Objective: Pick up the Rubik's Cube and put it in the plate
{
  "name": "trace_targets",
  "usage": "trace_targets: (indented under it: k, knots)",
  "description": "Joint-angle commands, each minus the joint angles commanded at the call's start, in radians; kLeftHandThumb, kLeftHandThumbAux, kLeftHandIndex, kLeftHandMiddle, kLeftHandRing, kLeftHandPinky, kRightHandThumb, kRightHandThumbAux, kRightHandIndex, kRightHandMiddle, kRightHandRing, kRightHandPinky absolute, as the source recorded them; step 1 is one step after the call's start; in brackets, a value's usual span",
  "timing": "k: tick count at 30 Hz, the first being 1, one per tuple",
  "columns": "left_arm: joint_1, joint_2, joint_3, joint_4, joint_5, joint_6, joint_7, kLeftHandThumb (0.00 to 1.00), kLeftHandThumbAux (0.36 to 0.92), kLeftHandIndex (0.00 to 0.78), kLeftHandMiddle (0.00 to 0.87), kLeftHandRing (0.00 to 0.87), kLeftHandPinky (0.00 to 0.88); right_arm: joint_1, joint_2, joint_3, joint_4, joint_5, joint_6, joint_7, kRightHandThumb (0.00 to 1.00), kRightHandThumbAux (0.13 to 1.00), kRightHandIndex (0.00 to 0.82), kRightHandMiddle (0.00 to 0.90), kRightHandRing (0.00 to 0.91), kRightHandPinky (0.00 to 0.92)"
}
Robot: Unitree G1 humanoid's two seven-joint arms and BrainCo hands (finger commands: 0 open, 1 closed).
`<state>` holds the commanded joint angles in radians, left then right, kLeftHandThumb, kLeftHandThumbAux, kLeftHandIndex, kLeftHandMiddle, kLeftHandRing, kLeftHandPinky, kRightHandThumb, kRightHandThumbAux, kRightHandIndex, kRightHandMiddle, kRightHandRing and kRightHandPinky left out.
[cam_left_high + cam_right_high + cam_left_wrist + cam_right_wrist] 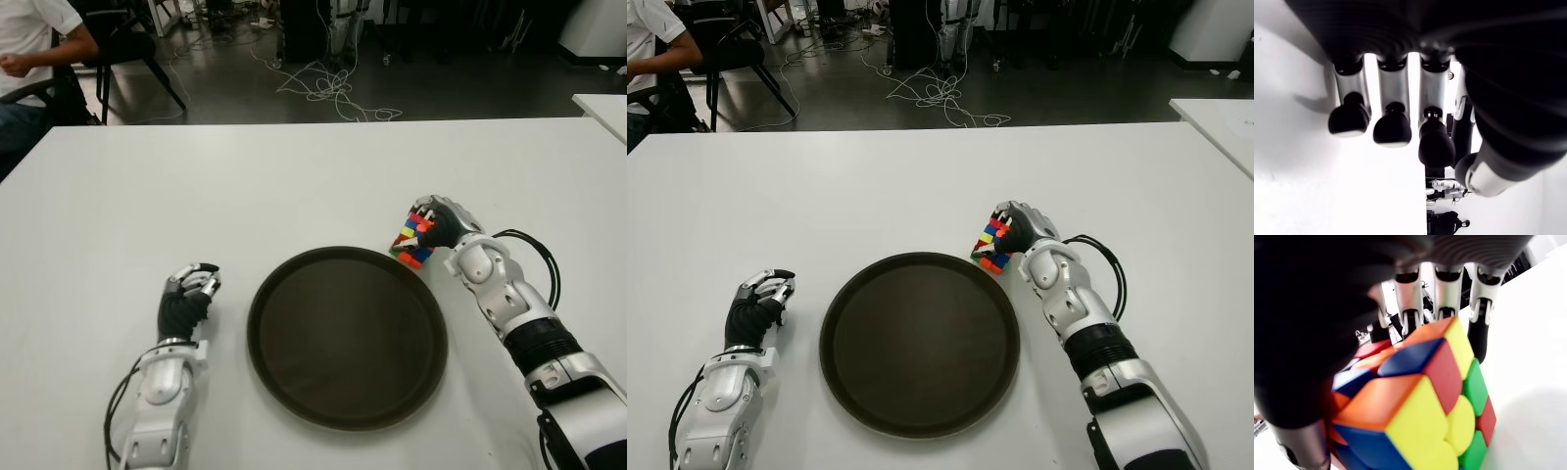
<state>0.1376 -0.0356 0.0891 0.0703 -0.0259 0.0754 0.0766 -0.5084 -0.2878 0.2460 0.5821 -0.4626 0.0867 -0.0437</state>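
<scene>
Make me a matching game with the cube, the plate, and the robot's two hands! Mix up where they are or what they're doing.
Things:
1. Rubik's Cube
2. plate
3. left hand
4. right hand

Places or states:
A. holds nothing, fingers curled, shows left of the plate
B. dark, round, nothing in it, lying on the white table
C. colourful, tilted, at the plate's far right rim
D. wrapped around the cube

Pairs: 1-C, 2-B, 3-A, 4-D
</scene>
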Motion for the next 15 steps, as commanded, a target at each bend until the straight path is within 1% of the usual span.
trace_targets:
  k: [5,6,8,11,15]
  knots:
    - [-0.006,0.004,0.001,0.006,0.000,0.001,-0.005,0.710,0.704,0.444,0.815,0.820,0.810,0.071,0.006,-0.040,-0.211,0.012,0.068,0.011,0.000,0.827,0.575,0.709,0.740,0.739]
    - [-0.006,0.005,0.000,0.007,0.001,0.002,-0.004,0.710,0.704,0.444,0.815,0.819,0.810,0.093,0.012,-0.054,-0.262,0.020,0.075,0.007,0.000,0.827,0.577,0.711,0.741,0.741]
    - [-0.007,0.007,0.000,0.008,0.003,0.002,-0.004,0.710,0.704,0.444,0.813,0.818,0.810,0.120,0.018,-0.070,-0.326,0.028,0.088,0.004,0.030,0.827,0.577,0.735,0.767,0.773]
    - [-0.009,0.008,0.000,0.008,0.007,0.005,-0.002,0.710,0.704,0.444,0.812,0.818,0.810,0.152,0.036,-0.093,-0.376,0.042,0.066,-0.022,0.069,0.826,0.581,0.761,0.796,0.800]
    - [-0.013,0.012,0.001,0.013,0.012,0.005,0.000,0.710,0.705,0.444,0.812,0.820,0.811,0.192,0.062,-0.109,-0.446,0.046,0.046,-0.063,0.119,0.827,0.596,0.775,0.808,0.807]
